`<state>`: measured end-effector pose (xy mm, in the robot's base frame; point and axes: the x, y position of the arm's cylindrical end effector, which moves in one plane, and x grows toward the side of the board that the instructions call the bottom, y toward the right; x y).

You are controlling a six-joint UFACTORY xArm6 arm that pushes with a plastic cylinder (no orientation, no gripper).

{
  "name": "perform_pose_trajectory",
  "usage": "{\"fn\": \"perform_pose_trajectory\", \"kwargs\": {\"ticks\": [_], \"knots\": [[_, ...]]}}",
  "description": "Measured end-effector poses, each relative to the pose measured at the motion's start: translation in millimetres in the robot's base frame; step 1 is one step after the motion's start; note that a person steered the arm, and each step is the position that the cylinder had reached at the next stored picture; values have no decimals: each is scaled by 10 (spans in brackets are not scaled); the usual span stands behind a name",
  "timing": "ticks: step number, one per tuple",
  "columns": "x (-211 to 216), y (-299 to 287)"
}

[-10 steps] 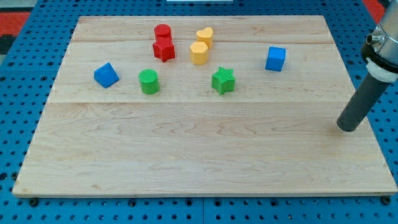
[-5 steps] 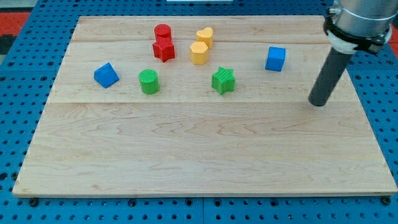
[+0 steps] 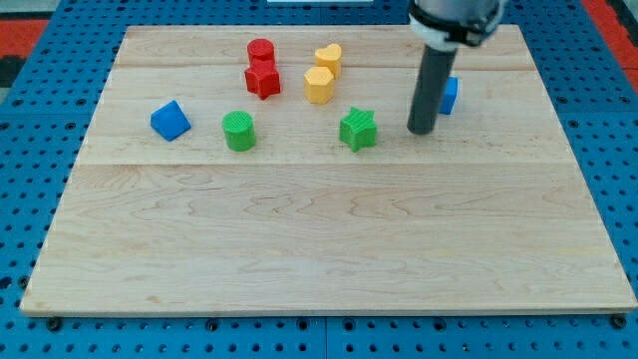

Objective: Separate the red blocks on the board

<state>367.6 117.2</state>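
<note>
A red cylinder and a red star touch each other near the view's top, left of centre, the cylinder above the star. My tip rests on the board far to their right, between the green star and the blue cube, whose left part the rod hides.
A yellow heart and a yellow hexagon stand just right of the red blocks. A green cylinder and a blue block lie below and left of them. The wooden board sits on a blue pegboard.
My tip has moved from the board's right edge leftward and upward, and now stands in front of the blue cube. No block has moved.
</note>
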Motion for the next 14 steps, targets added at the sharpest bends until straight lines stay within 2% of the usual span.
{"fn": "perform_pose_trajectory", "kwargs": {"ticks": [2, 3, 4, 5, 6, 8, 9, 10, 11, 12, 14], "knots": [[-1104, -181], [-1634, -698], [-1738, -1429], [-1482, -2054], [-1140, -2132], [-795, -2326], [-1196, -2162], [-1032, -1757], [-416, -2078], [-78, -2516], [-107, -2469]]}}
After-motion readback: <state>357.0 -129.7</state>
